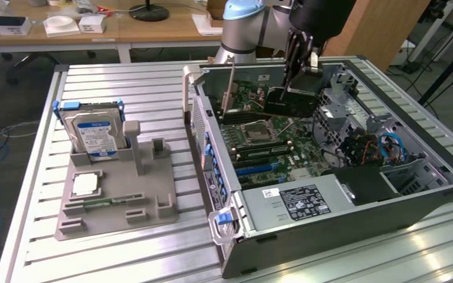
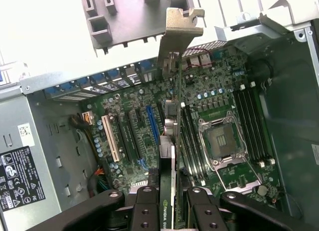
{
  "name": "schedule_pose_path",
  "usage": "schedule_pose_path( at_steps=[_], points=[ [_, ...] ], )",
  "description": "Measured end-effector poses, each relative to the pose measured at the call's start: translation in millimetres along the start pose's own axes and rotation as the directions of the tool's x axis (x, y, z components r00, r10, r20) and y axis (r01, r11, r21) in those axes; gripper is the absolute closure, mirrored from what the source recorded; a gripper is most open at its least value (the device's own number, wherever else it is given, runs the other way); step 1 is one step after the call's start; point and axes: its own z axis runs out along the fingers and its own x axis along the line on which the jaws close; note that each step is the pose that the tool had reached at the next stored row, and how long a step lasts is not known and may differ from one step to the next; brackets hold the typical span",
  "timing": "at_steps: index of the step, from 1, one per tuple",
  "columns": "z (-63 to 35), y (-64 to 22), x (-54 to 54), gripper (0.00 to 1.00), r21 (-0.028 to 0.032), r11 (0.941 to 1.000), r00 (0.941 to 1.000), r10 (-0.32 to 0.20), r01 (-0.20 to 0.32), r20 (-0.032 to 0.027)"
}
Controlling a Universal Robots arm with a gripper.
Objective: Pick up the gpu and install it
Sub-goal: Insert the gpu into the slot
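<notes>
My gripper (image 1: 301, 72) is shut on the gpu (image 1: 289, 101), a dark flat card held on edge inside the open computer case (image 1: 439, 177), just above the motherboard (image 1: 270, 141). Its silver bracket (image 1: 228, 88) points toward the case's rear wall. In the wrist view the gripper (image 2: 172, 211) clamps the gpu (image 2: 173, 141) seen edge-on, one finger (image 2: 145, 206) on each side, with the bracket (image 2: 180, 26) at the far end. The card hangs over the motherboard (image 2: 134, 136) between the blue expansion slot (image 2: 152, 123) and the memory slots (image 2: 192, 141). Whether it touches a slot I cannot tell.
The case lies on its side on a slatted metal table (image 1: 108, 88), with the power supply (image 1: 297, 201) at its near end and cables (image 1: 388, 147) on the exterior view's right. A grey holder (image 1: 124, 206) on the exterior view's left carries a hard drive (image 1: 92, 132).
</notes>
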Motion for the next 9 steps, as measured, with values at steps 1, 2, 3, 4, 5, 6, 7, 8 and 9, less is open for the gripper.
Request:
schedule_pose_path(
  at_steps=[1, 2, 3, 4, 5, 6, 7, 8, 9],
  points=[
    [0.0, 0.0, 0.0, 0.74, -0.0001, 1.0, 1.0, -0.004, 0.004, -0.0002],
    [0.0, -0.1, 0.0, 0.74, -0.0001, 1.0, 1.0, -0.008, 0.008, -0.0004],
    [0.0, -0.2, -0.1, 0.74, -0.0002, 0.9999, 0.9999, -0.011, 0.011, -0.0005],
    [0.0, -0.2, -0.1, 0.74, -0.0002, 0.9999, 0.9999, -0.014, 0.014, -0.0006],
    [0.0, -0.3, -0.1, 0.74, -0.0003, 0.9998, 0.9998, -0.018, 0.018, -0.0007],
    [-0.1, -0.4, -0.1, 0.74, -0.0004, 0.9998, 0.9997, -0.022, 0.022, -0.0009],
    [0.0, -0.4, -0.1, 0.74, -0.0005, 0.9996, 0.9996, -0.027, 0.027, -0.001],
    [0.0, -0.5, -0.1, 0.74, -0.0005, 0.9995, 0.9995, -0.031, 0.031, -0.0011],
    [0.0, -0.5, -0.2, 0.74, -0.0006, 0.9994, 0.9994, -0.035, 0.035, -0.0013]
  ],
)
